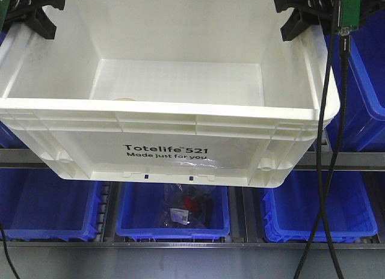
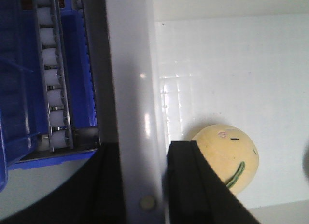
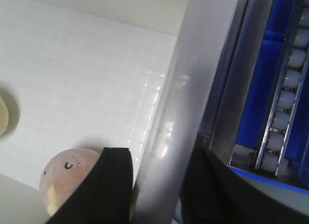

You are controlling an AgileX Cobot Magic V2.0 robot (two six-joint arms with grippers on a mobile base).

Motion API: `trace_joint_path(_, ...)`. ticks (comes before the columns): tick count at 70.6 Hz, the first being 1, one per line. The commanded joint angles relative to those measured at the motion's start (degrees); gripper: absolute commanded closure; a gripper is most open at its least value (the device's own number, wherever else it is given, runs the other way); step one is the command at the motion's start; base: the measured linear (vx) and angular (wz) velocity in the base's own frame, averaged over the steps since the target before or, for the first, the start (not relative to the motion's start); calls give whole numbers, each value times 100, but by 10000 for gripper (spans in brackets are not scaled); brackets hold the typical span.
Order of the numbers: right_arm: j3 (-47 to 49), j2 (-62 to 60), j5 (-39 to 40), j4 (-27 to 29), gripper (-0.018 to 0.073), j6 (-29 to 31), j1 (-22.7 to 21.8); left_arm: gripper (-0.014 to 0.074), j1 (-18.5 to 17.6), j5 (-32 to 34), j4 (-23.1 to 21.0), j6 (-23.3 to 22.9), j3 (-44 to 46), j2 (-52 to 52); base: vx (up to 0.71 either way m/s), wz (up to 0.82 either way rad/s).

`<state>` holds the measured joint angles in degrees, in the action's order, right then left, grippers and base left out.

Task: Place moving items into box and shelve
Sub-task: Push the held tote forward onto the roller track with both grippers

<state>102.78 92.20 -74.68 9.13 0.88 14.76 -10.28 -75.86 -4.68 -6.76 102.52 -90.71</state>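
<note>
Bright, even overhead light; glare streaks the box [image 2: 133, 89] rim (both wrist views), where the near black fingers [image 3: 108, 185] blur

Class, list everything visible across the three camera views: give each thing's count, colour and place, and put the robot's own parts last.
Totelife crate: one, white, held up in front of the shelving.
Dumpling toys: two, inside the crate; cream with a green ridge by the left wall, tan-pink with a yellow ridge by the right wall.
Plastic bins: several, blue, on the shelves behind and below.
Bagged item: one, dark with red, in the lower middle bin.
Roller tracks: white rollers, beside the bins.
Cables: black, hanging at right.
Left end effector: black, clamped over the crate's left rim.
Right end effector: black, clamped over the right rim.
</note>
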Motion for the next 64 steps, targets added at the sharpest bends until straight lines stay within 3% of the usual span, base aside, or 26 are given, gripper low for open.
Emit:
trace_joint_path(1, 250, -260, 122, 677, 571, 210, 29, 613, -44, 634, -207, 55, 252, 215, 0, 0)
trace_joint_path(20, 250, 31, 385, 668, 571, 300, 29, 613, -44, 885, -207, 55, 252, 9, 0, 0)
trace_joint_path(64, 250, 251, 1951, 678, 571, 789, 29, 613, -44, 1990, -158, 194, 252, -380, 0, 0)
